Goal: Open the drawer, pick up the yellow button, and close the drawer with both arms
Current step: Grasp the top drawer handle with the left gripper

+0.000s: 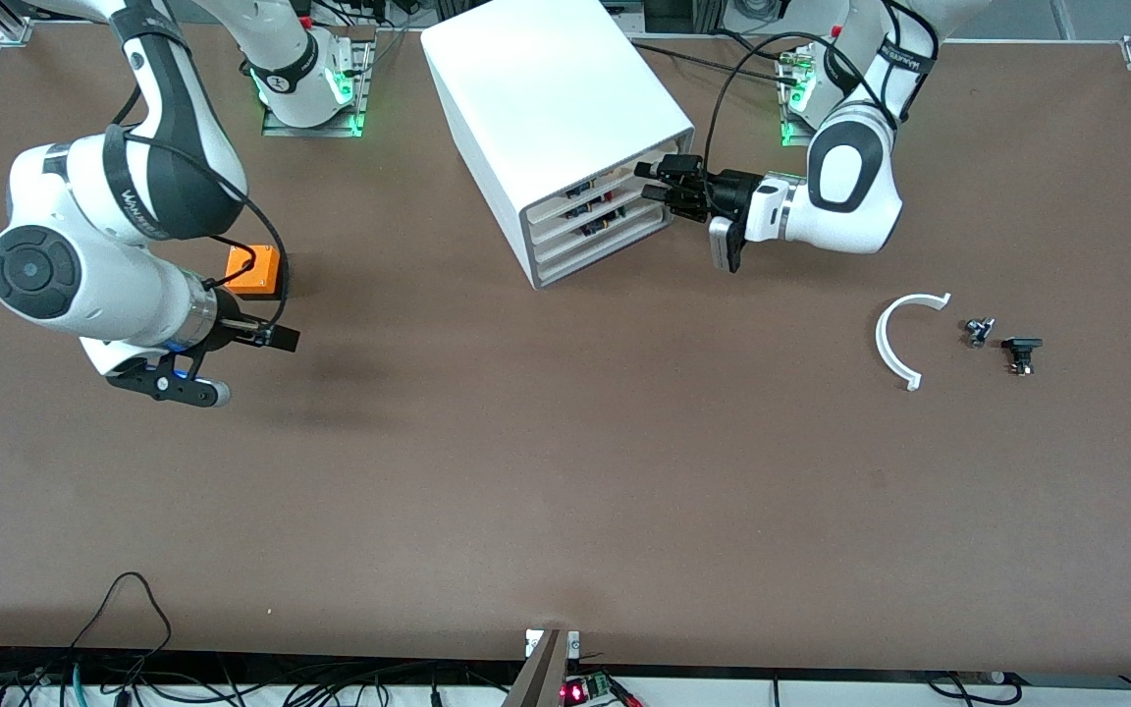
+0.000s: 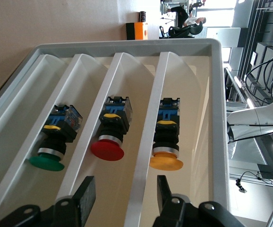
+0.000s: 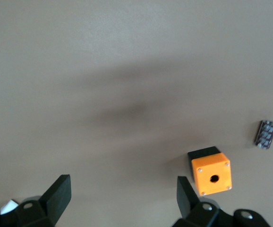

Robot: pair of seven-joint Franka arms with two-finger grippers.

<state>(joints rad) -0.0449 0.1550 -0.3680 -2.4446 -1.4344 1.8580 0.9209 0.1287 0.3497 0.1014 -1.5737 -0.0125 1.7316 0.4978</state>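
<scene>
Four drawers: stacked in the white cabinet; the topmost drawer looks shut or barely out, its front facing the left arm's end of the table.
Button: the orange-yellow button lies in that top drawer, seen in the left wrist view beside a red button and a green button in the drawers below.
Progress: my reading is an early stage; opening is about to begin, while taking the button and closing are left.
Left gripper: the left gripper is right in front of the top drawer, fingers parted moderately, holding nothing; contact with the front cannot be told.
Right gripper: the right gripper moves over bare table near the orange box, jaws spread wide, empty.
Elsewhere: white curved piece and small black parts lie toward the left arm's end.
</scene>
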